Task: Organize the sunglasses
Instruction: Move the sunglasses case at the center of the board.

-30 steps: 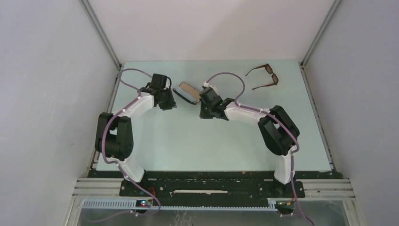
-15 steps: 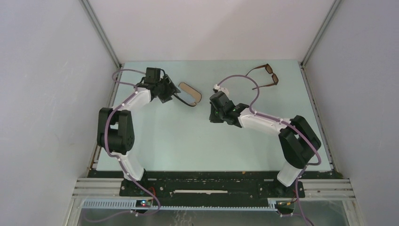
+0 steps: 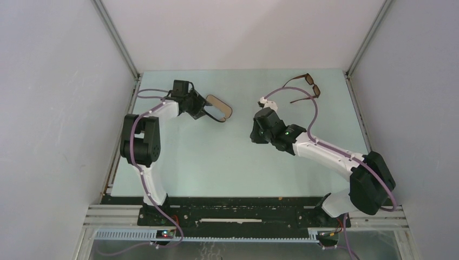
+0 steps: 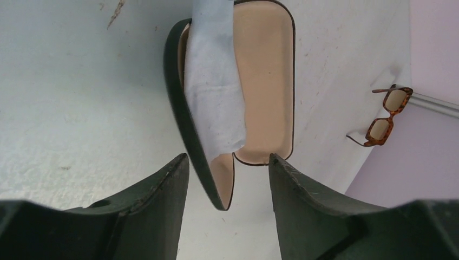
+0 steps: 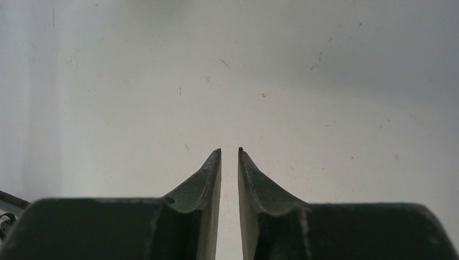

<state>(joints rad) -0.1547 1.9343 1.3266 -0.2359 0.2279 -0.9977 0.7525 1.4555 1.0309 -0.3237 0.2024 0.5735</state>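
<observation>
Top view, room: pale green table boxed in by white walls, metal rails in the far corners.
Top view, sunglasses: upper right of the frame, near the table's far right corner, temples unfolded, close to the right arm's cable.
Top view, case: open, upper centre-left.
Left wrist, surface: whitish and scuffed.
Left wrist, sunglasses: right edge, mottled brown frame, rectangular lenses.
Left wrist, case: tan lining, pale cloth inside.
Left wrist, left gripper: fingers spread, case's near end between them, ungripped.
Right wrist, right gripper: tips a narrow slit apart over bare table, holding nothing.
</observation>
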